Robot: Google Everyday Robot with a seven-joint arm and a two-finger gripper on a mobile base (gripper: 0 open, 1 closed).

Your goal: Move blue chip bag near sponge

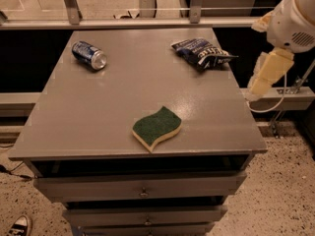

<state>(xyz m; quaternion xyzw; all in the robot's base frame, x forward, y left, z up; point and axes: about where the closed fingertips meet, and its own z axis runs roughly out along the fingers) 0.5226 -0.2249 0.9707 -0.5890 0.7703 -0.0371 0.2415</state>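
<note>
The blue chip bag (201,52), crumpled dark blue foil with white lettering, lies at the far right of the grey tabletop (98,117). The sponge (157,128), leaf-shaped with a dark green top and a pale yellow base, lies near the front edge, right of centre. The bag and the sponge are well apart. My white arm (295,18) hangs off the table's right side. Its cream gripper (264,77) points down beside the right edge, right of the bag and touching nothing.
A blue soda can (89,55) lies on its side at the far left of the tabletop. The table is a cabinet with drawers (142,188) below. A railing (147,11) runs behind it. A shoe (17,226) shows at the bottom left on the floor.
</note>
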